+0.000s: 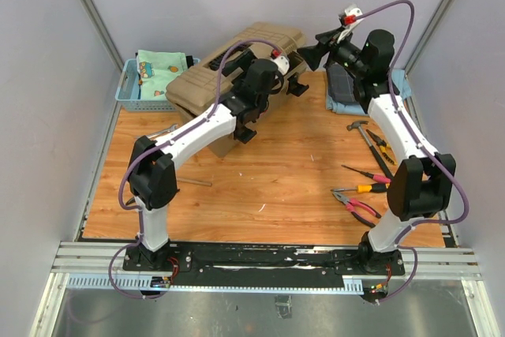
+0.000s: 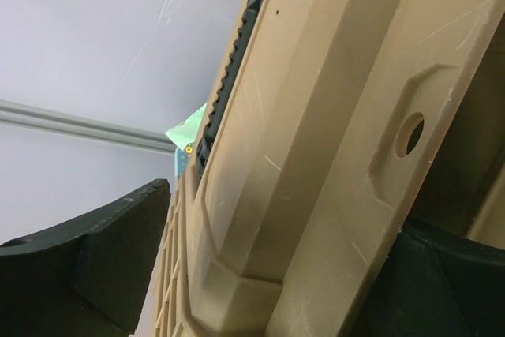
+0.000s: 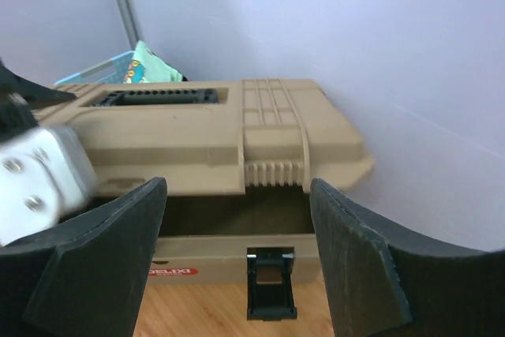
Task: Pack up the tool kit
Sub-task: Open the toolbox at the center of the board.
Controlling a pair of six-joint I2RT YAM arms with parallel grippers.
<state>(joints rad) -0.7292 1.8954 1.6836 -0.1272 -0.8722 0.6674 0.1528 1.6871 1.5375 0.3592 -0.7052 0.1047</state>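
- A blue mesh plastic basket holding a pale green patterned cloth sits just left of the toolbox, at its far end.
- A thin silvery metal tool lies on the wooden tabletop near the toolbox's left front corner. Its kind cannot be told.
- The left gripper is at the toolbox's front. Its black fingers are spread wide, with the scuffed tan edge of the lid running up between them. The left finger stands clear of the plastic, and nothing is clamped.
- The large tan plastic toolbox stands at the back of the tabletop, set at an angle.
  - A dark gap shows between its lid and its base.
  - A black latch hangs loose down the front wall.
  - A small red label sits left of that latch.
- The right gripper hovers off the toolbox's right front, facing it. Its black fingers are parted and bare.
- A folded dark grey cloth lies just right of the toolbox.
- The hand tools lie on the tabletop well to the right of the toolbox and nearer the arm bases:
  - a grey-headed hammer
  - small yellow-and-black-handled pliers
  - a red-handled screwdriver
  - a yellow-handled screwdriver
  - red-handled pliers
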